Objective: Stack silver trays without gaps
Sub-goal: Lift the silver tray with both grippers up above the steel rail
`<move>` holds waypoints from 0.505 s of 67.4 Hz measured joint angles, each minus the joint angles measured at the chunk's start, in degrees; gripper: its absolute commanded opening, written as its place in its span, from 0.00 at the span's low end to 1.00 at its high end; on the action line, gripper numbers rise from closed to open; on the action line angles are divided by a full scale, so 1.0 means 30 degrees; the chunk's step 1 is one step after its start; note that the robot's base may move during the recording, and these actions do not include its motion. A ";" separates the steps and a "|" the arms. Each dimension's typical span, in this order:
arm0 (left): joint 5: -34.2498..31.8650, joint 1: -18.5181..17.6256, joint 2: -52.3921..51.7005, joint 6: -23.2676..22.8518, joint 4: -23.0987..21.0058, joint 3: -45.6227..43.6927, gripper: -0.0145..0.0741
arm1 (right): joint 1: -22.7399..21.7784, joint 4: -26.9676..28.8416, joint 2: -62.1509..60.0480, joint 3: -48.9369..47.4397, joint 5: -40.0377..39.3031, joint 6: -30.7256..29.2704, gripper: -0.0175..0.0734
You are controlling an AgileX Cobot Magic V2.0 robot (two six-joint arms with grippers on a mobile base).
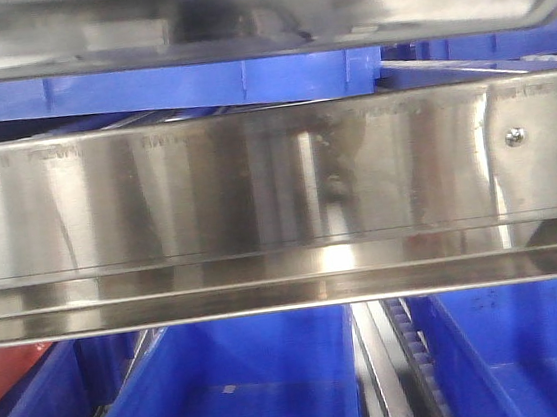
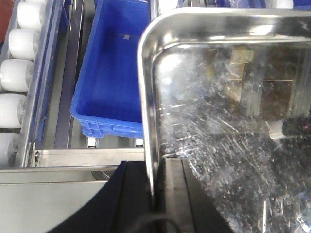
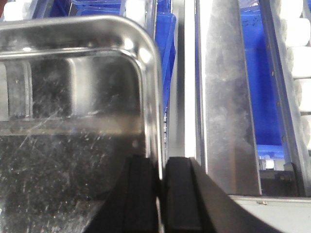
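Observation:
One silver tray is held up in the air between my two grippers. My left gripper is shut on the tray's left rim, its black fingers pinching the thin edge. At the opposite side my right gripper is shut on the right rim of the same tray. The tray's scratched, shiny inside faces both wrist cameras. In the front view the tray spans the top of the picture, seen edge-on from below. Neither gripper shows in that view.
A long steel shelf rail with a screw crosses the front view under the tray. Blue bins sit lower down, another blue bin below the left rim. White rollers and steel guide rails flank the bins.

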 measured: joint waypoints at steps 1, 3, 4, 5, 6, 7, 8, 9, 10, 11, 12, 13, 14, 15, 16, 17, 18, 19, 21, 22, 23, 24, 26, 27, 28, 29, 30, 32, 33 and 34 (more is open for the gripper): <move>0.0001 0.0000 0.0000 0.0000 0.0001 0.0000 0.15 | 0.0000 0.0000 0.0000 0.0000 0.0000 0.0000 0.17; 0.0001 0.0000 0.0000 0.0000 0.0001 0.0000 0.15 | 0.0000 0.0000 0.0000 0.0000 0.0000 0.0000 0.17; 0.0001 0.0000 0.0000 0.0000 0.0001 0.0000 0.15 | 0.0000 0.0000 0.0000 0.0000 0.0000 0.0000 0.17; 0.0001 0.0000 0.0000 0.0000 0.0001 0.0000 0.15 | 0.0000 0.0000 0.0000 0.0000 0.0000 0.0000 0.17; 0.0001 0.0000 0.0000 0.0000 0.0001 0.0000 0.15 | 0.0000 0.0000 0.0000 0.0000 0.0000 0.0000 0.17; 0.0001 0.0000 0.0000 0.0000 0.0001 0.0000 0.15 | 0.0000 0.0000 0.0000 0.0000 0.0000 0.0000 0.17; 0.0001 0.0000 0.0000 0.0000 0.0030 0.0000 0.15 | 0.0000 0.0000 0.0000 0.0000 0.0000 0.0000 0.17; 0.0001 0.0000 0.0000 0.0000 0.0030 0.0000 0.15 | 0.0000 0.0000 0.0000 0.0000 0.0000 0.0000 0.17; 0.0001 0.0000 0.0000 0.0000 0.0030 0.0000 0.15 | 0.0000 0.0000 0.0000 0.0000 0.0000 0.0000 0.17; 0.0001 0.0000 0.0000 0.0000 0.0030 0.0000 0.15 | 0.0000 0.0000 0.0000 0.0000 0.0000 0.0000 0.17; 0.0001 0.0000 0.0000 0.0000 0.0042 0.0000 0.15 | 0.0000 0.0000 0.0000 0.0000 0.0000 0.0000 0.17; -0.0034 0.0000 0.0000 0.0000 0.0042 0.0000 0.15 | 0.0000 0.0000 0.0000 0.0000 0.0000 0.0000 0.17; -0.0034 0.0000 0.0000 0.0000 0.0078 0.0000 0.15 | 0.0000 0.0000 0.0000 0.0000 0.0000 0.0000 0.17; -0.0034 0.0000 0.0000 0.0000 0.0076 0.0000 0.15 | 0.0000 0.0000 0.0000 0.0000 0.0000 0.0000 0.17; -0.0034 0.0000 0.0000 0.0000 0.0076 0.0000 0.15 | 0.0000 0.0000 0.0000 0.0000 0.0000 0.0000 0.17; -0.0034 0.0000 0.0000 0.0000 0.0076 0.0000 0.15 | 0.0000 0.0000 0.0000 0.0000 0.0000 0.0000 0.17; -0.0034 0.0000 0.0000 0.0000 0.0076 0.0000 0.15 | 0.0000 0.0000 0.0000 0.0000 0.0000 0.0000 0.17; -0.0034 0.0000 0.0000 0.0000 0.0076 0.0000 0.15 | 0.0000 0.0000 0.0000 0.0000 0.0000 0.0000 0.17; -0.0034 0.0000 0.0000 0.0000 0.0076 0.0000 0.15 | 0.0000 0.0000 0.0000 0.0000 0.0000 0.0000 0.17; -0.0034 0.0000 0.0000 0.0000 0.0076 0.0013 0.15 | 0.0000 0.0000 0.0000 0.0000 0.0000 0.0000 0.17; -0.0034 0.0000 0.0000 0.0000 0.0076 0.0013 0.15 | 0.0000 0.0000 0.0000 0.0000 0.0000 0.0000 0.17; -0.0034 0.0000 0.0000 0.0000 0.0076 0.0013 0.15 | 0.0000 0.0000 0.0000 0.0000 0.0000 0.0000 0.17; -0.0034 0.0000 0.0000 0.0000 0.0076 0.0013 0.15 | 0.0000 0.0000 0.0000 0.0000 0.0000 0.0000 0.17; -0.0034 0.0000 0.0000 0.0000 0.0076 0.0013 0.15 | 0.0000 0.0000 0.0000 0.0000 0.0000 0.0000 0.17; -0.0034 0.0000 0.0000 0.0000 0.0076 0.0013 0.15 | 0.0000 0.0000 0.0000 0.0000 0.0000 0.0000 0.17; -0.0034 0.0000 0.0000 0.0000 0.0076 0.0047 0.15 | 0.0000 0.0000 0.0000 0.0000 0.0000 0.0000 0.17; -0.0034 0.0000 0.0000 0.0000 0.0115 0.0043 0.15 | 0.0000 0.0000 0.0000 0.0000 0.0000 0.0000 0.17; -0.0073 0.0000 0.0000 0.0000 0.0151 0.0043 0.15 | 0.0000 0.0000 0.0000 0.0000 0.0000 0.0000 0.17; -0.0073 0.0000 0.0000 0.0000 0.0195 0.0043 0.15 | 0.0000 0.0000 0.0000 0.0000 0.0000 0.0000 0.17; -0.0073 0.0000 0.0000 0.0000 0.0196 0.0043 0.15 | 0.0000 0.0000 0.0000 0.0000 0.0000 0.0000 0.17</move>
